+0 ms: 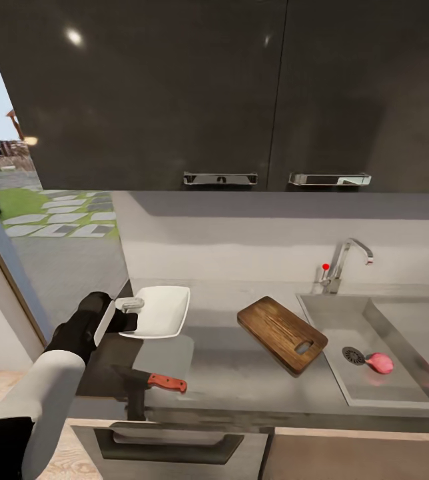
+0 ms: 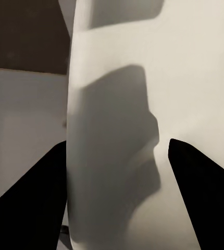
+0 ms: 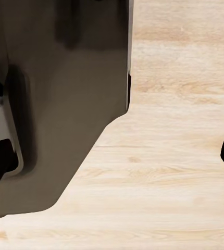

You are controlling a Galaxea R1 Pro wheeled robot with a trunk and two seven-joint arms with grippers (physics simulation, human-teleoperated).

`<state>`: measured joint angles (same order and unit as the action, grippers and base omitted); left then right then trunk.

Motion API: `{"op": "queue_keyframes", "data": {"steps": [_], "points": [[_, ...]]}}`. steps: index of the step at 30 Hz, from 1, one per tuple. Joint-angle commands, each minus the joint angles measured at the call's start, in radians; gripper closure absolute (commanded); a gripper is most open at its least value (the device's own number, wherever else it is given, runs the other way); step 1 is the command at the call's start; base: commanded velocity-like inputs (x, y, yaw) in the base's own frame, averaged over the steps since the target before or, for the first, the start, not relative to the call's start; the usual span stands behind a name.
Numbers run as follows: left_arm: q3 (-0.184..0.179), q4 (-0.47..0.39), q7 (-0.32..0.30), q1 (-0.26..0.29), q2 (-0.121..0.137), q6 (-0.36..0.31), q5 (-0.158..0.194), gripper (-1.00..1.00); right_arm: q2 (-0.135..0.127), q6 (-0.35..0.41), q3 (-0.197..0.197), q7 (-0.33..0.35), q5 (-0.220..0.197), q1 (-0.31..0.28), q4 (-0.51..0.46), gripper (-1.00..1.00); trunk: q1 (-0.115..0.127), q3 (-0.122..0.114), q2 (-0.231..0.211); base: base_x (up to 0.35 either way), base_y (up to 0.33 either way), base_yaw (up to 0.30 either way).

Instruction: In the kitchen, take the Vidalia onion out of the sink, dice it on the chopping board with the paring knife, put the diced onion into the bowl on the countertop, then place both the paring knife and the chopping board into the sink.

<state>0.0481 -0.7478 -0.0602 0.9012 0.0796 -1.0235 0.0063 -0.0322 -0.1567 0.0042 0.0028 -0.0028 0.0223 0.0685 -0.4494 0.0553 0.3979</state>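
My left gripper is shut on the left rim of the white bowl, which hangs a little above the countertop and casts a shadow on it. In the left wrist view the bowl lies between the two dark fingers. The paring knife lies near the counter's front edge, red-brown handle to the right. The chopping board lies at an angle beside the sink. The pinkish Vidalia onion rests in the basin next to the drain. My right gripper is open over wooden floor, holding nothing.
A chrome faucet with a red-tipped lever stands behind the sink. Dark upper cabinets hang over the counter. A drawer handle sits below the front edge. At the left a glass opening shows a garden path.
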Motion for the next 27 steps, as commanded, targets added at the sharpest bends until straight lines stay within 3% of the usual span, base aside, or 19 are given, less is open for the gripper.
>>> {"op": "queue_keyframes", "data": {"steps": [1,11,22,27], "points": [[0.002,-0.001,-0.004,0.001,0.0,-0.004,0.002,1.0,0.0,-0.006,0.0,0.0,0.0,-0.001,0.002,-1.0,-0.001,0.002,0.002,-0.007,0.0,0.0],[0.005,0.005,-0.004,0.001,0.007,-0.004,0.003,1.0,-0.001,-0.006,0.0,0.0,0.0,-0.001,0.002,-1.0,-0.001,0.002,0.002,-0.001,0.0,0.0],[0.006,0.058,-0.005,0.001,0.056,-0.004,0.003,1.0,0.0,-0.006,0.0,0.0,0.0,-0.001,0.002,-1.0,-0.001,0.002,0.002,0.0,0.0,0.0],[0.006,0.066,-0.006,0.001,0.064,-0.003,0.003,1.0,0.0,-0.006,0.0,0.0,0.0,-0.001,0.002,-1.0,-0.001,0.002,0.002,0.0,0.0,0.0]]}}
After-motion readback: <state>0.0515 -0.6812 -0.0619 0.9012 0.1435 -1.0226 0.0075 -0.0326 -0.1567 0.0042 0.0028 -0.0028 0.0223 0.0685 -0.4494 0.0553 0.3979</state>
